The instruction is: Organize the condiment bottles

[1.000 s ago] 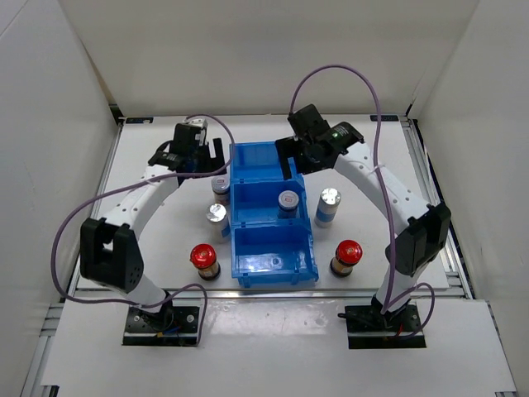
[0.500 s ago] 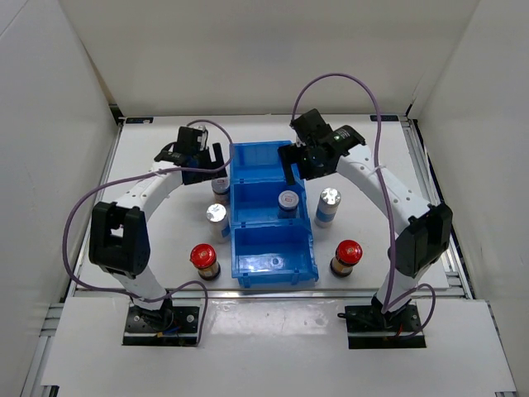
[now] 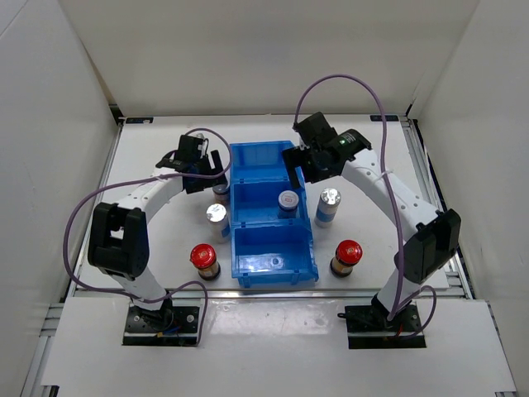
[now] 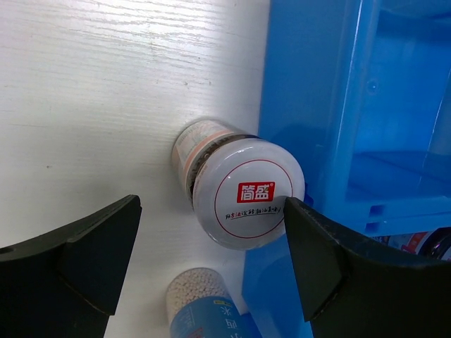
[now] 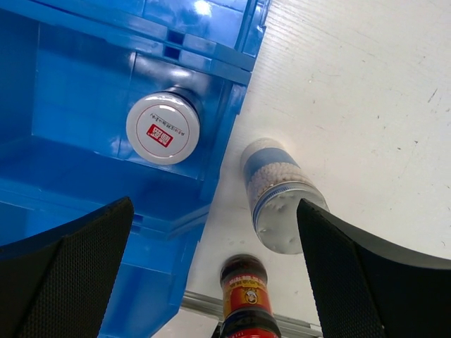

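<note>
A short bottle with a red-marked silver cap (image 3: 220,189) stands against the left wall of the blue bin (image 3: 273,269). My left gripper (image 3: 212,171) is open just above it. In the left wrist view this bottle (image 4: 248,193) sits between the spread fingers (image 4: 84,260), untouched. A second short bottle (image 3: 288,199) stands in the bin's middle compartment. My right gripper (image 3: 297,172) is open above the bin's right side. The right wrist view shows that second bottle (image 5: 163,128), a tall silver-capped bottle (image 5: 282,197) and a dark brown bottle (image 5: 246,299).
Tall silver-capped bottles stand left (image 3: 216,213) and right (image 3: 329,198) of the bin. Red-capped bottles stand at the near left (image 3: 203,256) and near right (image 3: 348,252). The bin's far and near compartments hold nothing. White walls enclose the table on three sides.
My left gripper has moved down, over the short bottle beside the bin. My right gripper has moved slightly right and nearer. No bottle has moved.
</note>
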